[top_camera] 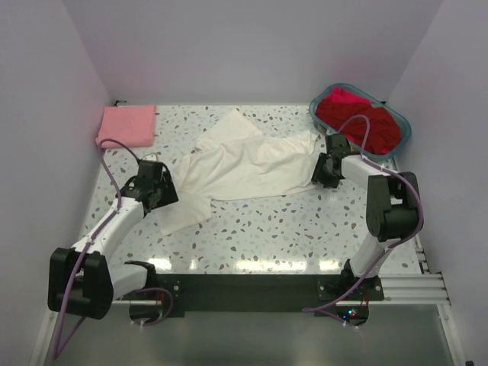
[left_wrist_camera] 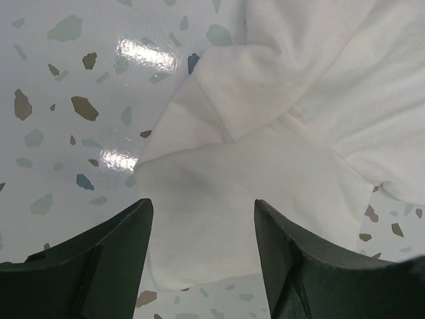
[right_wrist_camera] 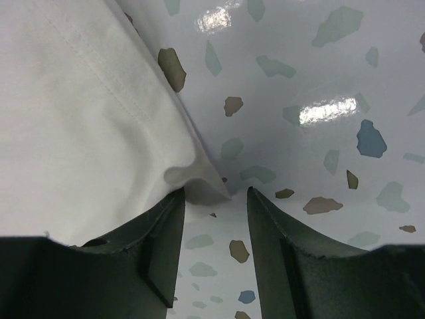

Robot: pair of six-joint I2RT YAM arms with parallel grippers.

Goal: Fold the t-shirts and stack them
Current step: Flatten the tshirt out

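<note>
A large white t-shirt (top_camera: pixel 244 164) lies crumpled and spread across the middle of the table. A pink t-shirt (top_camera: pixel 126 126) lies folded at the back left. Red t-shirts (top_camera: pixel 358 118) fill the basket at the back right. My left gripper (top_camera: pixel 164 194) hovers at the white shirt's lower left end. In the left wrist view it (left_wrist_camera: pixel 202 219) is open, with white cloth (left_wrist_camera: pixel 279 133) below the gap. My right gripper (top_camera: pixel 320 171) is at the shirt's right edge. In the right wrist view it (right_wrist_camera: pixel 216 196) is open, and a hemmed corner of the white shirt (right_wrist_camera: pixel 80 119) lies against its left fingertip.
The teal plastic basket (top_camera: pixel 404 126) sits in the back right corner. White walls close in the speckled table (top_camera: pixel 274 229) on three sides. A black rail with both arm bases runs along the near edge.
</note>
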